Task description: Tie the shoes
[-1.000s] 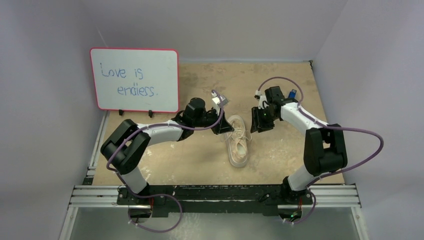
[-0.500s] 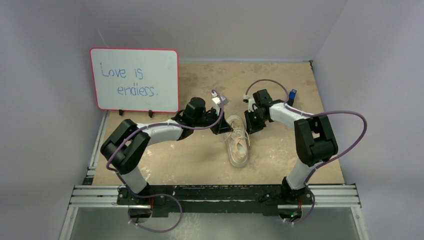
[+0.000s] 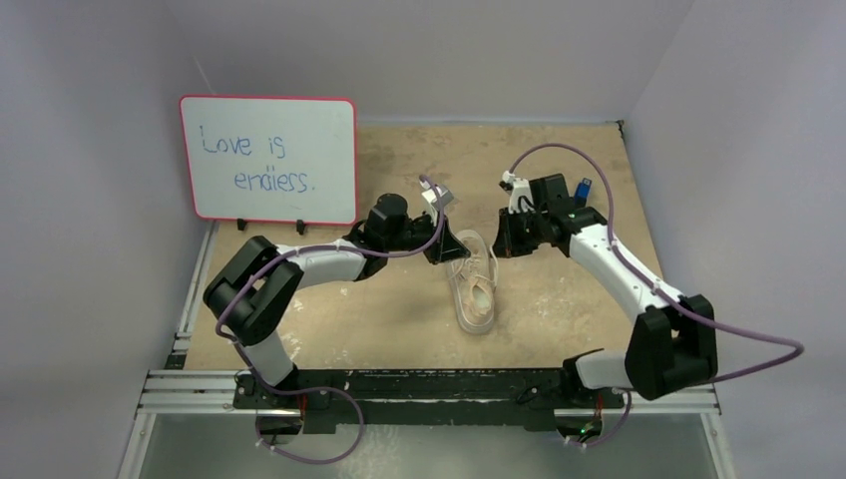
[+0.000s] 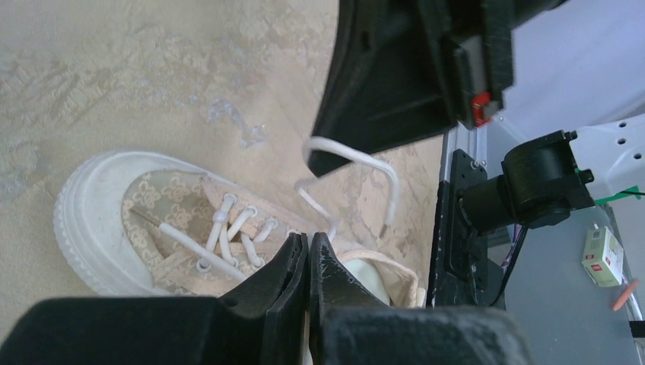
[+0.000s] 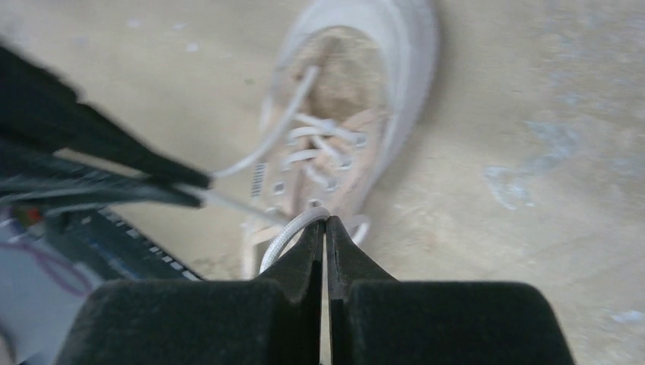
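The pale pink-beige sneaker (image 3: 477,297) lies on the table between both arms, toe toward the back. It also shows in the left wrist view (image 4: 144,205) and the right wrist view (image 5: 373,91). My left gripper (image 3: 446,257) is at the shoe's toe end on the left, jaws shut (image 4: 310,240) on a thin white lace that runs back to the eyelets (image 5: 228,201). My right gripper (image 3: 501,247) is at the toe end on the right, jaws shut (image 5: 325,222) on a loop of white lace (image 5: 285,237). That loop hangs from it in the left wrist view (image 4: 357,154).
A whiteboard (image 3: 269,158) with writing stands at the back left. Grey walls close in the back and both sides. A metal rail (image 3: 429,389) runs along the near edge. The sandy tabletop (image 3: 379,309) surrounds the shoe.
The right arm's elbow has swung out to the right, while its gripper has stayed by the shoe's toe end. The left arm has hardly moved.
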Tool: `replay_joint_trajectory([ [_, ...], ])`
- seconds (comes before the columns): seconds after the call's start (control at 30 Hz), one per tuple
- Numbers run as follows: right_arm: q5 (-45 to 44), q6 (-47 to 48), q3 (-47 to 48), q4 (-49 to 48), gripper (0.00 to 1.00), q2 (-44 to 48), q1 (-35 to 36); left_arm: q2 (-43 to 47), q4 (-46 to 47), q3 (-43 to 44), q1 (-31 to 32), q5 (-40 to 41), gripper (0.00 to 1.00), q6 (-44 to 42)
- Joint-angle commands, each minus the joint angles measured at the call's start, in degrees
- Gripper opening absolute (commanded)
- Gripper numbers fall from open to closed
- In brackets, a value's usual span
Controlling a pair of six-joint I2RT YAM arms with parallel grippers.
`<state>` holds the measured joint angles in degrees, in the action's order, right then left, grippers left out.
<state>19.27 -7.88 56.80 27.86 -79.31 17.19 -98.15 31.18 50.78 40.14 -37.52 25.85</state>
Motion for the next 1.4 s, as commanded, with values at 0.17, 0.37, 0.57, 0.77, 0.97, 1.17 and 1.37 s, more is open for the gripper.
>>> replay_joint_trajectory([
  [0.17,25.2,-11.4,-1.8,-10.4,0.0,7.3,0.0,-1.5,3.5,1.0,-0.5,-2.7,0.0,-0.5],
  [0.37,30.3,-15.1,-1.6,-13.8,0.0,9.5,0.0,-1.3,3.5,1.2,-0.8,-2.0,0.0,-0.2],
  [0.57,31.0,-22.1,-3.8,-21.0,0.0,12.6,0.0,-1.9,11.6,-0.7,-0.7,-3.3,0.0,5.3],
  [0.77,20.5,-28.1,-5.1,-24.3,0.0,13.3,-0.2,-3.2,22.1,-2.6,-0.7,-7.1,0.0,11.2],
  [0.97,16.6,-30.0,-4.9,-22.4,0.0,13.7,-0.5,-5.1,30.8,-5.3,-0.7,-8.0,0.03,16.9],
  [1.17,16.3,-30.6,-6.2,-22.2,0.0,15.1,-0.7,-5.6,33.5,-6.2,-0.2,-5.4,0.06,17.7],
  [1.37,14.6,-30.8,-7.3,-21.9,0.0,16.5,-1.2,-5.3,34.1,-7.4,-0.1,-4.3,0.12,17.0],
])
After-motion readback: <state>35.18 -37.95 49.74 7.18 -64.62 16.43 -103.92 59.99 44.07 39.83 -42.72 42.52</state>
